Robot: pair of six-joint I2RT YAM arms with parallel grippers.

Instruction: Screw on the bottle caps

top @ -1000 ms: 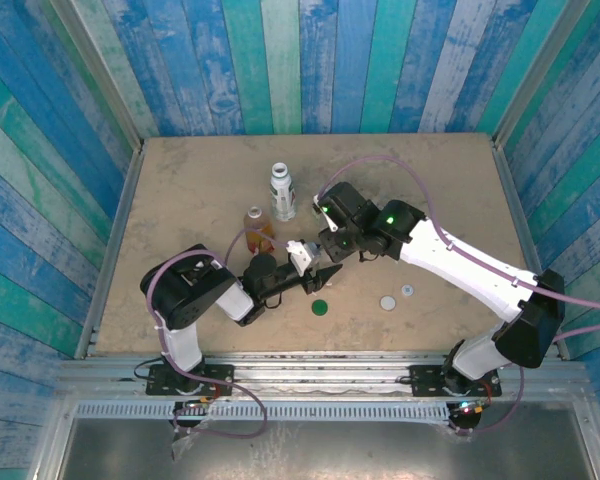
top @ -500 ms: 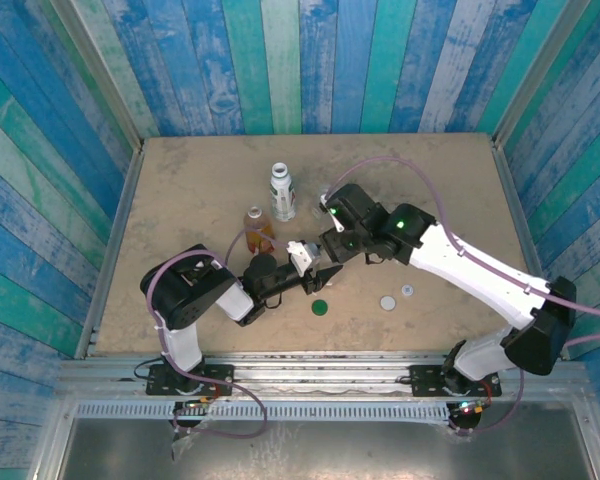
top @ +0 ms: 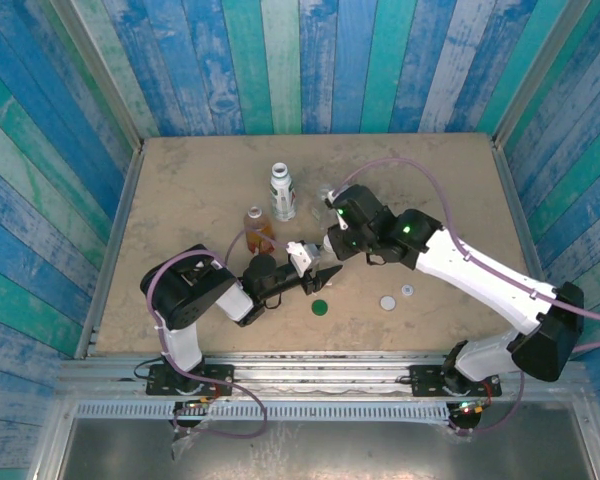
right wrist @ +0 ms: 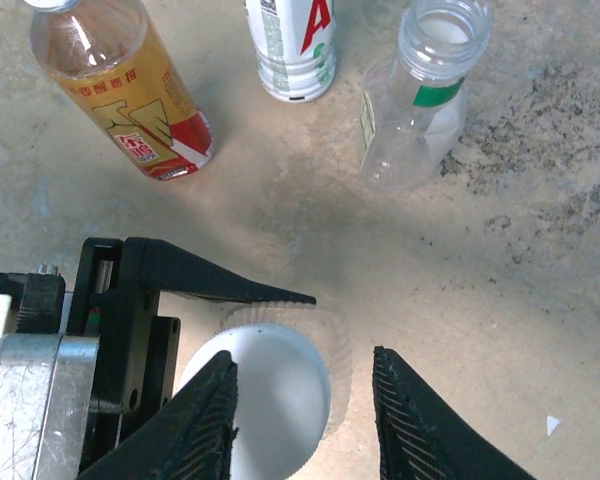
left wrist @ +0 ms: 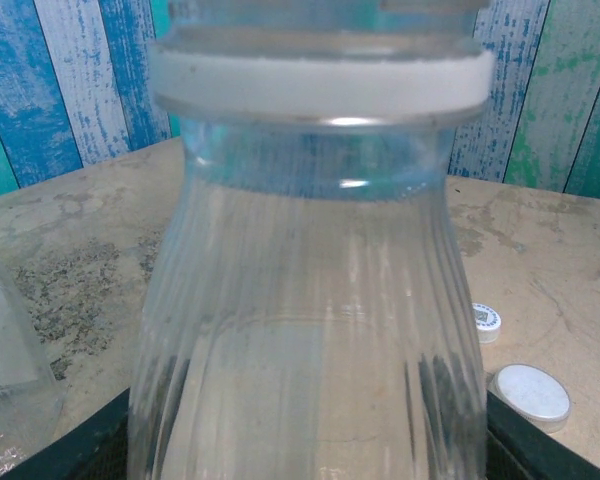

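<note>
My left gripper point(top: 315, 266) is shut on a ribbed clear bottle point(left wrist: 310, 300) that stands upright, with a white cap point(left wrist: 320, 85) sitting on its neck. In the right wrist view that cap point(right wrist: 270, 400) lies partly between the jaws of my right gripper point(right wrist: 305, 420). They stand open: the left finger is at the cap's edge and the right finger is clear of it. My right gripper point(top: 332, 248) hovers just above the held bottle point(top: 300, 256). A dark green cap point(top: 319, 307) and two pale caps point(top: 388, 301) point(top: 408, 290) lie loose on the table.
An amber bottle point(right wrist: 130, 90), a white-labelled bottle point(right wrist: 292, 45) and a small clear uncapped bottle point(right wrist: 420, 95) stand behind the grippers. Blue plank walls ring the tan table point(top: 180, 190). Plank walls stand to the far right and far left.
The right arm's elbow has swung a little to the right while its gripper stayed over the capped bottle. The left arm and its bottle have not moved.
</note>
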